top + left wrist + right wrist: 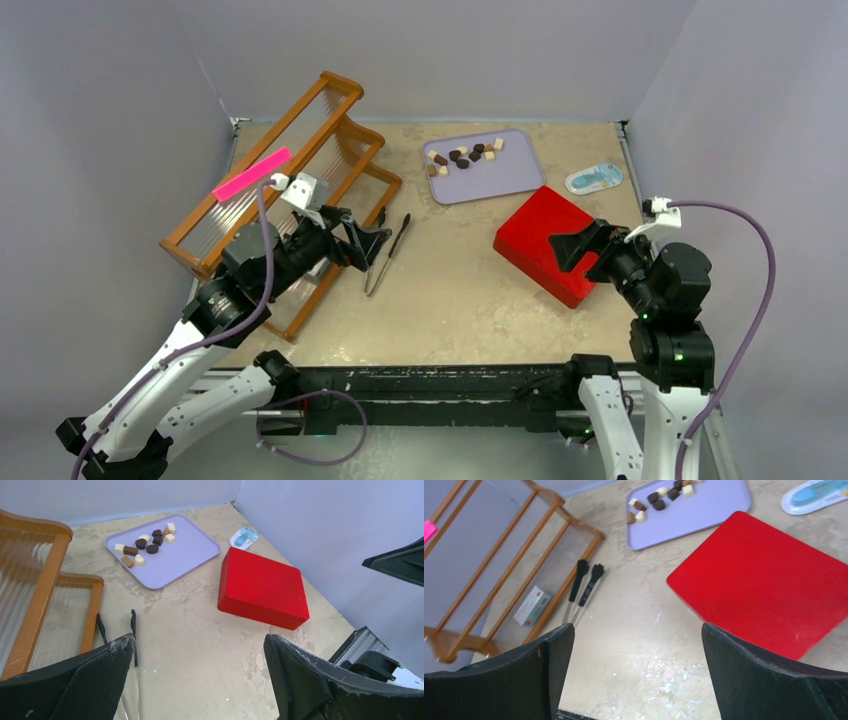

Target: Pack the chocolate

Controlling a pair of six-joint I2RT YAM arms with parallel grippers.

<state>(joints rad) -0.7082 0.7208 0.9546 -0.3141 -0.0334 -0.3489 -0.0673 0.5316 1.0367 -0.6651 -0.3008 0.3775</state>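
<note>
Brown and cream chocolate (463, 156), strung slantwise across the tray (510, 178).
Red box (545, 245) just beside; left gripper (199, 645), right gripper (636, 630) gape empty.

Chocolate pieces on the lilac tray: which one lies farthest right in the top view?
The small cream chocolate block, nearest the far right corner of the flat lilac tray; every other piece lies to its left.

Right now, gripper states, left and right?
Left gripper: open, holding nothing.
Right gripper: open, holding nothing, near the flat red rectangular box.
</note>
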